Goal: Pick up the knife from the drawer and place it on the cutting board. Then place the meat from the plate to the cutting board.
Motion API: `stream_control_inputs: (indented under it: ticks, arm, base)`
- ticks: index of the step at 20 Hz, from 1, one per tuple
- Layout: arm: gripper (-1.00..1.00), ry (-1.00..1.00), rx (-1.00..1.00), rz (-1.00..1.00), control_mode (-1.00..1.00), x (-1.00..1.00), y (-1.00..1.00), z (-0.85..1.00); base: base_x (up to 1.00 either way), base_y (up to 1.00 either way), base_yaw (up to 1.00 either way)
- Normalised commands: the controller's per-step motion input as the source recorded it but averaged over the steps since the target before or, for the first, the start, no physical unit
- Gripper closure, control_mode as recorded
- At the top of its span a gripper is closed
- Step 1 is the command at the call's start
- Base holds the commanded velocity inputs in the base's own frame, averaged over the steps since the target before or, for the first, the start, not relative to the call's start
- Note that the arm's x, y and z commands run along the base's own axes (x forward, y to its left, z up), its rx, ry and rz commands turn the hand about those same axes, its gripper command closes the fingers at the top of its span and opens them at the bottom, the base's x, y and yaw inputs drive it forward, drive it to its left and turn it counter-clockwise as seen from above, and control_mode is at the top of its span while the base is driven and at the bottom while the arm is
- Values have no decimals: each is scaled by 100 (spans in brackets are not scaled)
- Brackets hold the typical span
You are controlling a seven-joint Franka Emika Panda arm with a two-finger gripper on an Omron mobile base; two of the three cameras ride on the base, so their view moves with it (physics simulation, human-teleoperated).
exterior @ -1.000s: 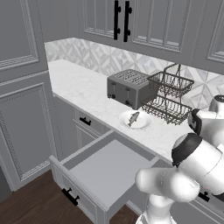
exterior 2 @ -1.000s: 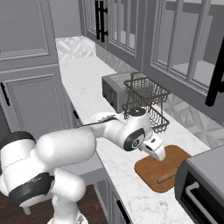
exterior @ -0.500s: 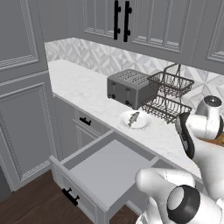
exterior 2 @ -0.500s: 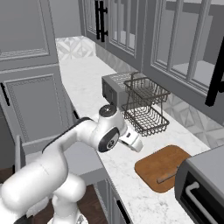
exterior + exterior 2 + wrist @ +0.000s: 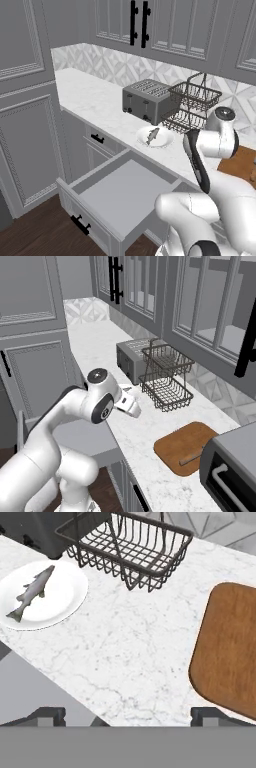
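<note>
Claw (image 5: 127,714) swung from cutting board (image 5: 227,657) toward plate (image 5: 42,594), wide apart

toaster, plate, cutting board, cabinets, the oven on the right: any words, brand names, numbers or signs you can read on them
None: no text, number or sign can be read anywhere in these pictures.
The toaster has a plain dark side with no markings.
The plate is blank white, bearing just the meat.
The cutting board shows only wood grain.
The cabinet doors and the open drawer are unmarked grey.
The dark appliance beside the board carries no legible label.
</note>
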Motion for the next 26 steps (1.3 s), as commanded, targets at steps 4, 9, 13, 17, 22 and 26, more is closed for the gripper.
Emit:
stream_control_inputs:
  ticks: [4, 9, 13, 17, 22, 26]
  arm:
    - [-100, 0, 0, 8, -100, 24, 59, 28]
    - [-100, 0, 2, 3, -100, 28, 46, 18]
    - [-100, 0, 2, 0, -100, 44, 33, 1]
    - [-100, 0, 2, 0, -100, 65, 28, 0]
    - [-100, 0, 3, 0, -100, 65, 23, 0]
    - [-100, -4, 9, 0, -100, 45, 1, -17]
  base:
    - [0, 0, 0]
    - [0, 0, 0]
    - [0, 0, 0]
    - [0, 0, 0]
    - [0, 0, 0]
    - [0, 0, 0]
